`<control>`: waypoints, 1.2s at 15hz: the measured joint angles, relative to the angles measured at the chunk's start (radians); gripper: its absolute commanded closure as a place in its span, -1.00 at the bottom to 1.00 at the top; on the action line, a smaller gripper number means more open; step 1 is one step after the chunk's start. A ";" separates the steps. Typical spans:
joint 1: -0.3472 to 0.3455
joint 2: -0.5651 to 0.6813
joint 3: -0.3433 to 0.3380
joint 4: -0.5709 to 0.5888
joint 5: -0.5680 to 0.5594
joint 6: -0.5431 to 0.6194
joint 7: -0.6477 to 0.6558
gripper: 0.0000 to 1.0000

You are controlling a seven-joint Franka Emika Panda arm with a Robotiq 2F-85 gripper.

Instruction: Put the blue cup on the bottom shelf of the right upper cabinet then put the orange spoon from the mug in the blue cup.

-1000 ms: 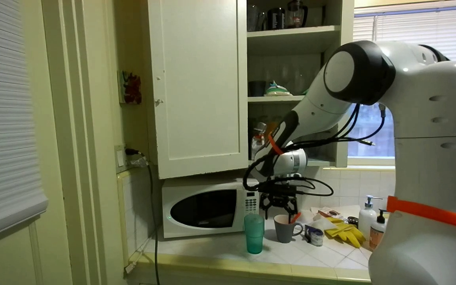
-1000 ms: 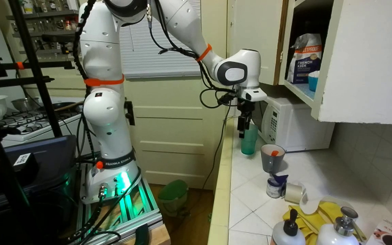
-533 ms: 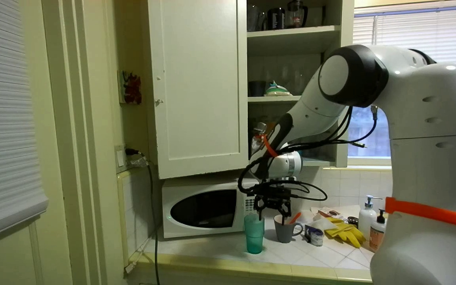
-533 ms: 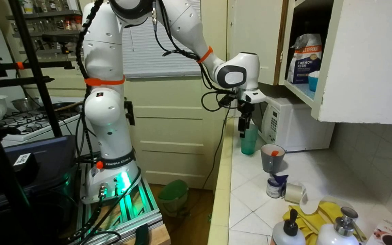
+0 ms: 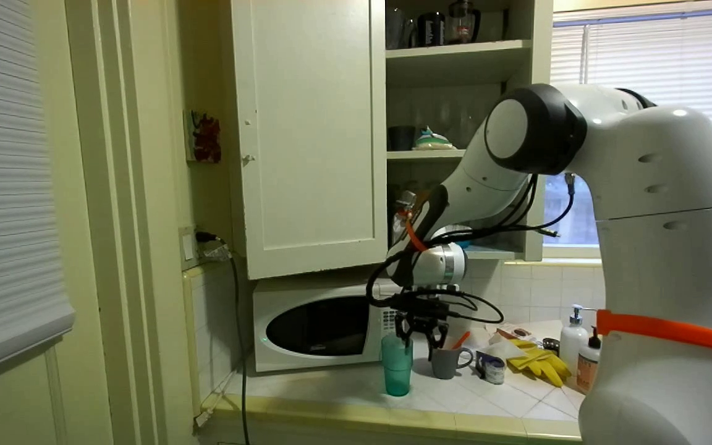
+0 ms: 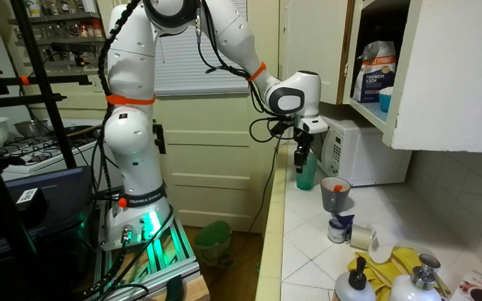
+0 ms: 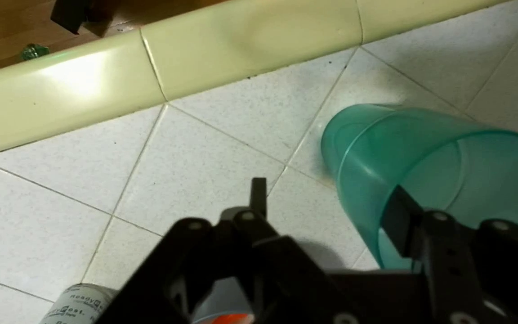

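The blue cup [image 5: 397,378] stands upright on the counter near its front edge, left of the grey mug [image 5: 446,363] in an exterior view. Leaning in that mug is the orange spoon [image 5: 461,339]; in the wrist view only a bit of orange shows at the bottom. My gripper [image 7: 329,207] points down at the cup's rim, jaws parted. One finger [image 7: 398,218] overlaps the cup's mouth and looks to be inside it; the other is outside, with the near wall between them and room beside it. The bottom shelf [image 6: 373,110] of the right upper cabinet [image 6: 400,75] is in view.
A coffee bag [image 6: 377,75] and a low blue dish [image 6: 385,102] occupy the bottom shelf. The microwave [image 5: 313,334] stands behind the cup, below an open cabinet door [image 5: 313,136]. Tape rolls [image 6: 338,230], yellow gloves [image 6: 404,263] and soap bottles [image 5: 573,346] lie beyond the mug.
My gripper has shifted a little sideways and sunk lower. Its jaws have drawn partly together. Cup, mug and spoon have stayed put.
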 measured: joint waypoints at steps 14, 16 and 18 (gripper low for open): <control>0.001 0.048 -0.007 0.055 0.032 0.002 0.000 0.98; 0.003 0.041 -0.007 0.056 0.042 0.002 0.000 0.98; 0.008 0.024 -0.008 0.055 0.042 0.000 0.000 0.98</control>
